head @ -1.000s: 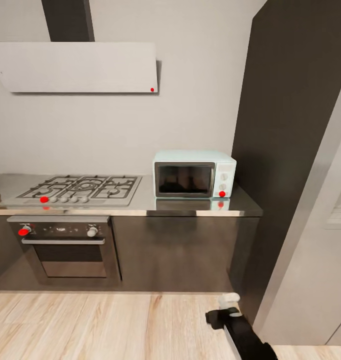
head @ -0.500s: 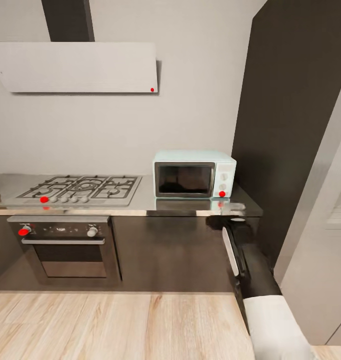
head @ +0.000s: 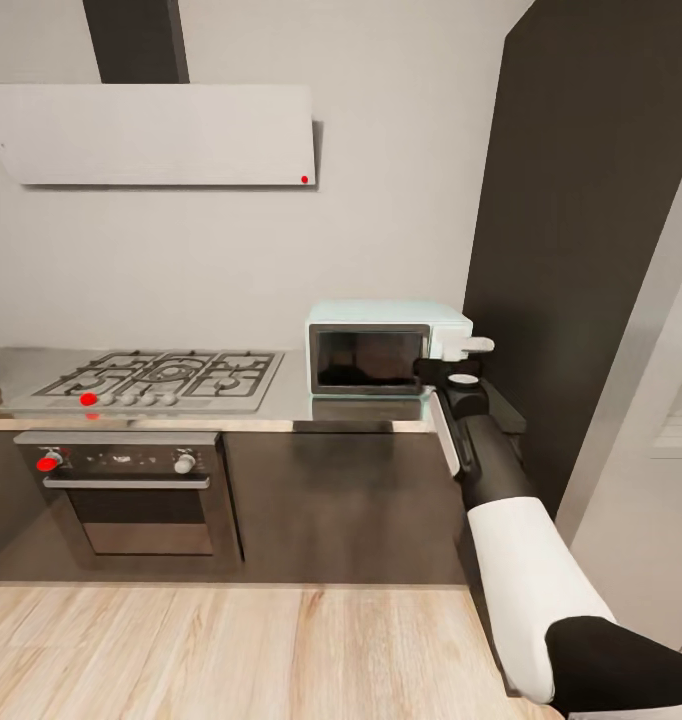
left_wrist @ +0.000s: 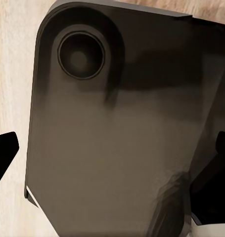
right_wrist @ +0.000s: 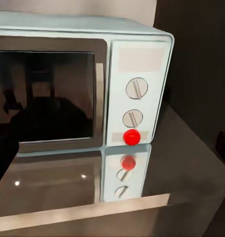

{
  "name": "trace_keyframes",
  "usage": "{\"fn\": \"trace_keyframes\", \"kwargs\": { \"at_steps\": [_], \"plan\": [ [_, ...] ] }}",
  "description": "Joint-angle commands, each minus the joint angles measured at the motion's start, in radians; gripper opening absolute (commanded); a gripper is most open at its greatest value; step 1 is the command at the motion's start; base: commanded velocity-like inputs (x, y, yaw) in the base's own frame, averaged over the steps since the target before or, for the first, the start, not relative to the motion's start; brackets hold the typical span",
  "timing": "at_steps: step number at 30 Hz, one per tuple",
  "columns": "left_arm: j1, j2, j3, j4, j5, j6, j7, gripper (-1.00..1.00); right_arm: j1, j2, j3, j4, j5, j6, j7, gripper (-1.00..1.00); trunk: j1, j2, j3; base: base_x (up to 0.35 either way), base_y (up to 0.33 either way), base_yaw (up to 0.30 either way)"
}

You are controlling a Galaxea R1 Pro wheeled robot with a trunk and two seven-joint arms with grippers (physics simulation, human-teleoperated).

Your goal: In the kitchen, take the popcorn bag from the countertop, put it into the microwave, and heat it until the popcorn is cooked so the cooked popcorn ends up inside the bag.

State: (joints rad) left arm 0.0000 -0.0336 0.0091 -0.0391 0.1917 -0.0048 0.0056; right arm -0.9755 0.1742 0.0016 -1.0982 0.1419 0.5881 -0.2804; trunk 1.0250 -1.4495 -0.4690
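While the right arm reaches forward in the head view, its right gripper [head: 465,362] hangs just in front of the control panel of the microwave [head: 371,350], which stands at the right end of the bench [head: 281,402], beside the tall dark cabinet [head: 591,230]. Whether the jaws stand wide or narrow cannot be told here. The microwave door is closed, so the reach is probably aimed at its red button. To the left, the gas hob [head: 161,378] is set into the bench above the oven [head: 131,490]; the hood [head: 151,135] hangs on the wall. The popcorn bag is not visible on the stretch of bench seen.

Left wrist view: a dark robot panel [left_wrist: 117,128] lies close under the camera, wood floor [left_wrist: 13,89] beyond; the jaws' state cannot be told.

Right wrist view: the microwave's two knobs [right_wrist: 136,89] and red button [right_wrist: 131,137] face the camera, mirrored in the bench surface [right_wrist: 181,163].
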Motion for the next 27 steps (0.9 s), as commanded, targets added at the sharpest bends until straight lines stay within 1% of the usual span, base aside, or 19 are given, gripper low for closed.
{"fn": "trace_keyframes", "kwargs": {
  "at_steps": [1, 5, 10, 13, 15, 27],
  "plan": [
    [0.000, 0.000, 0.000, -0.001, 0.006, 0.000, 0.001, 1.00, 0.000, 0.000, 0.001, -0.004, 0.010, 0.010, 0.001, 1.00, 0.000, -0.001, -0.001, 0.000, 0.000, 0.000],
    [0.000, 0.001, 0.000, -0.001, 0.007, -0.001, 0.001, 1.00, 0.000, 0.000, 0.004, 0.009, 0.009, 0.011, 0.010, 1.00, 0.000, -0.001, -0.001, 0.000, 0.000, 0.000],
    [0.000, 0.001, 0.001, -0.002, 0.008, -0.001, 0.001, 1.00, -0.001, 0.000, 0.004, 0.064, 0.008, 0.011, 0.081, 1.00, 0.000, -0.001, -0.001, 0.000, 0.000, 0.000],
    [0.000, 0.001, 0.001, -0.001, 0.008, -0.001, 0.002, 1.00, -0.001, 0.000, -0.001, 0.112, 0.010, 0.001, 0.082, 1.00, 0.000, -0.001, -0.001, 0.000, 0.000, 0.000],
    [0.000, 0.001, 0.001, -0.002, 0.008, -0.001, 0.002, 1.00, -0.002, 0.000, -0.003, 0.128, 0.012, -0.004, 0.081, 1.00, 0.000, -0.001, -0.001, 0.000, 0.000, 0.000],
    [0.000, 0.000, 0.001, -0.001, 0.008, 0.000, 0.001, 1.00, -0.002, 0.000, -0.005, 0.128, 0.017, -0.035, 0.083, 1.00, 0.000, -0.001, -0.001, 0.000, 0.000, 0.000]
  ]
}}
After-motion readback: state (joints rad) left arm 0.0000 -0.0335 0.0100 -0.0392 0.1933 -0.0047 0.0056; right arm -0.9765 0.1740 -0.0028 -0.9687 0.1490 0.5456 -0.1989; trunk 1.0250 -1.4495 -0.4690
